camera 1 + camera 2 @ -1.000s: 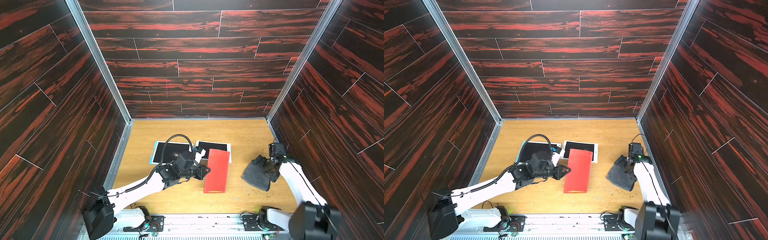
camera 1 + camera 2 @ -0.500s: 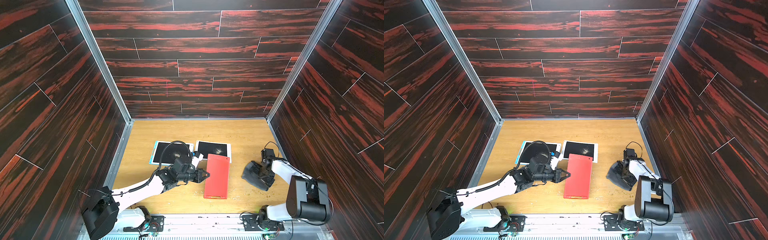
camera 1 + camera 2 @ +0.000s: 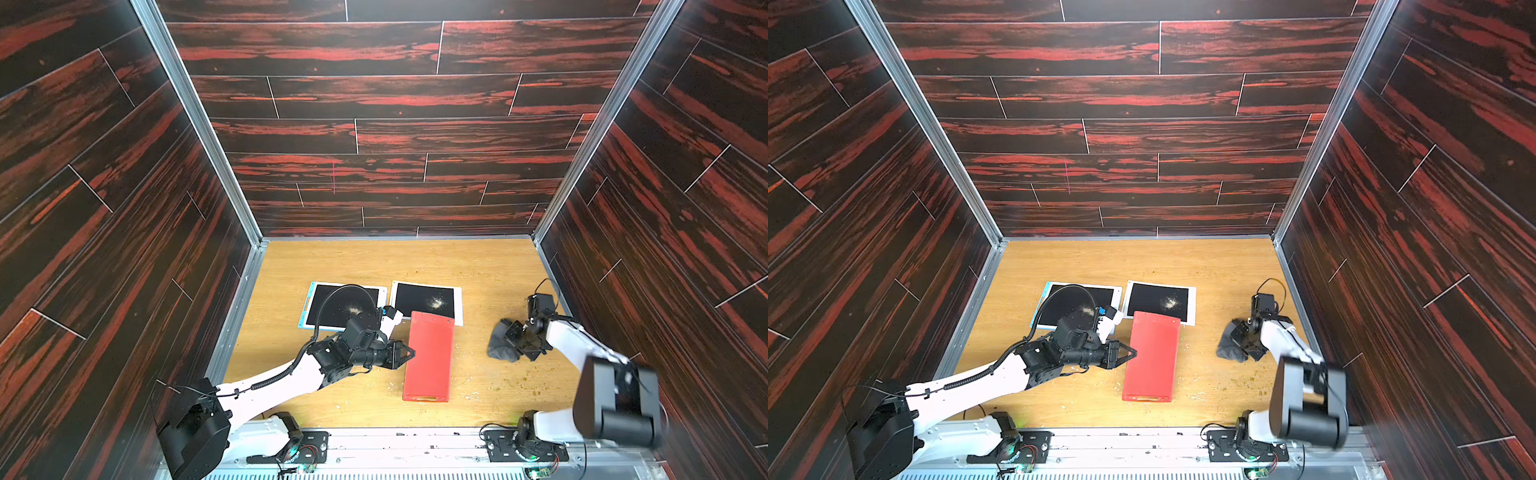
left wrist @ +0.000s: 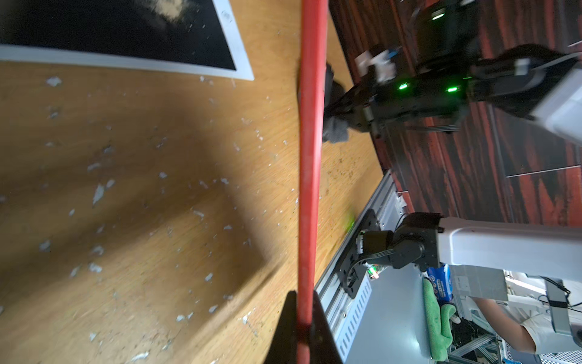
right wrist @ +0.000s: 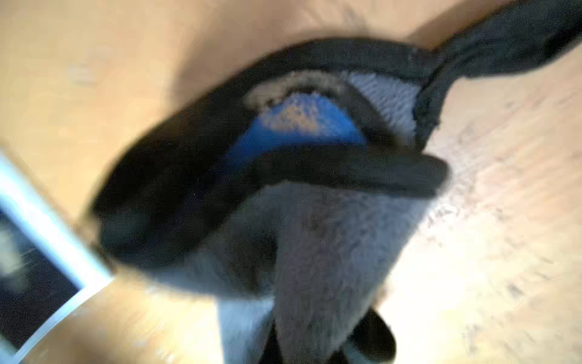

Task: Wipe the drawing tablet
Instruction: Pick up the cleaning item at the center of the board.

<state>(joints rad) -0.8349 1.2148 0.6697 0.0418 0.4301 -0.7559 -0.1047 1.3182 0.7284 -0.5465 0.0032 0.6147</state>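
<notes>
Near the middle of the table (image 3: pixel 478 266), the red drawing tablet (image 3: pixel 430 357) is held raised, its edge clamped by the left gripper (image 3: pixel 409 355). Well apart, the grey cloth (image 3: pixel 498 351) is pinched in the closed right gripper (image 3: pixel 513 334); wiping is judged not yet begun, all of it left.

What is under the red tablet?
The left wrist view looks beneath the red tablet, held at its edge by the left gripper: shadowed table with pale flecks and a corner of the white-framed tablet. In both top views the tablet covers that stretch.
</notes>
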